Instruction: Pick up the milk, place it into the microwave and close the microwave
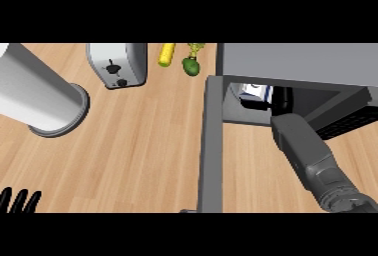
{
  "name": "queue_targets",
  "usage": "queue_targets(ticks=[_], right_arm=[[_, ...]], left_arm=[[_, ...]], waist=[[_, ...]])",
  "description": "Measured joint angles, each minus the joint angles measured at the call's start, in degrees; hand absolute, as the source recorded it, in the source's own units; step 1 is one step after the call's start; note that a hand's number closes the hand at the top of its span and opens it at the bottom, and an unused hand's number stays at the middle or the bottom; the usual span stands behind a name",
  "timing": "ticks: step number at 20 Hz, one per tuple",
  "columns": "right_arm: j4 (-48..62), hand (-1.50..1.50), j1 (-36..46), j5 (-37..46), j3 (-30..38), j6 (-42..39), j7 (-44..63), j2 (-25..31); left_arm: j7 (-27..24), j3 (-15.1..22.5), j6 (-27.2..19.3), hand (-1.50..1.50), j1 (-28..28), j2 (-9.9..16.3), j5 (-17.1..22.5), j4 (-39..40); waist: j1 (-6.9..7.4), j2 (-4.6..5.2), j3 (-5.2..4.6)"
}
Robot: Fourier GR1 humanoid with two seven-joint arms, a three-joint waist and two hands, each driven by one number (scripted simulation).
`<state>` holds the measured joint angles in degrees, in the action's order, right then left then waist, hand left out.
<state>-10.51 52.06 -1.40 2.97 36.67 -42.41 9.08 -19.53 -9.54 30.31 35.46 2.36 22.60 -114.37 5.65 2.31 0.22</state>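
Seen from head view, looking steeply down on light wooden bench [133, 155]. Grey box-shaped microwave [303, 60] at upper right, its grey door [211, 145] swung wide open toward view's lower edge. Milk carton, white w/ blue print [254, 92], sat inside microwave cavity near its left wall, only partly visible; upper white face and a blue patch showed, rest hidden in shadow and behind arm. Right grey forearm [314, 160] reached from lower right into cavity, right hand [275, 102] dark, just beside carton's right side; fingers lost in dark interior, so couldn't tell how far open or whether holding carton. Left hand [18, 200] at lower left edge, black fingers straight, pointing up, holding nothing. Elsewhere on bench: tall grey cylinder w/ round base [40, 95] at left, silver toaster [117, 65] at top centre, yellow elongated item [167, 54] and green veg [191, 66] beside it.
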Motion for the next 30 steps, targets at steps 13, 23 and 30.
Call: queue_targets(ticks=[13,23,30], right_arm=[[0.5,1.5,4.0,-1.0,3.8,5.4,-3.9,2.1],[1.8,1.5,5.8,0.0,5.2,13.5,-3.3,3.9],[7.4,-1.5,2.5,6.2,0.7,24.4,8.1,6.4]], left_arm=[[0.0,-0.6,0.4,-1.5,-1.6,0.6,-0.1,2.1],[0.4,-1.0,1.2,-1.5,-3.4,1.8,0.2,3.9],[0.3,-0.9,1.2,-1.5,-4.6,2.0,-0.4,3.6]], waist=[[1.54,0.78,0.07],[2.65,1.47,0.08],[4.55,2.56,-1.11]])
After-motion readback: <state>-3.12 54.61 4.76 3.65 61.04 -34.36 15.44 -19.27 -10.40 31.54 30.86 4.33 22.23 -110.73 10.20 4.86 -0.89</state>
